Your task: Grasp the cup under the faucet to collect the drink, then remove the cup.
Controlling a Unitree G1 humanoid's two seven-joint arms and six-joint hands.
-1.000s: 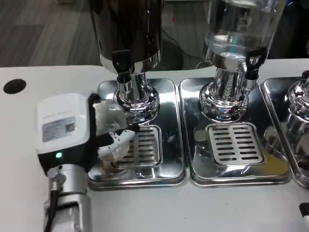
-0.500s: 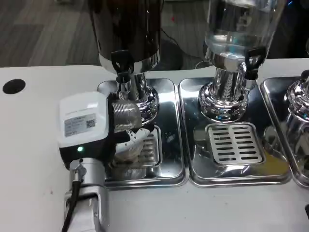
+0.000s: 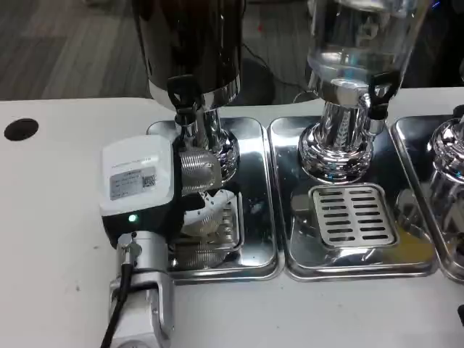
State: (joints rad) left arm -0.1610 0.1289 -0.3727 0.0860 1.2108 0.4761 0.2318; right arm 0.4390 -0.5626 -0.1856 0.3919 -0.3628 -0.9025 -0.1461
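Left robot hand [image 3: 190, 190] gripped the cup [image 3: 197, 172] under the dark dispenser's faucet [image 3: 183, 98], over the left drip tray [image 3: 255, 210]; fingers hid only the cup's middle. Right tray grate [image 3: 353, 215] and the white surface [image 3: 51, 210] lay open.

left hand [image 3: 148, 190] moved right, carrying cup [image 3: 197, 172] under faucet [image 3: 183, 98]
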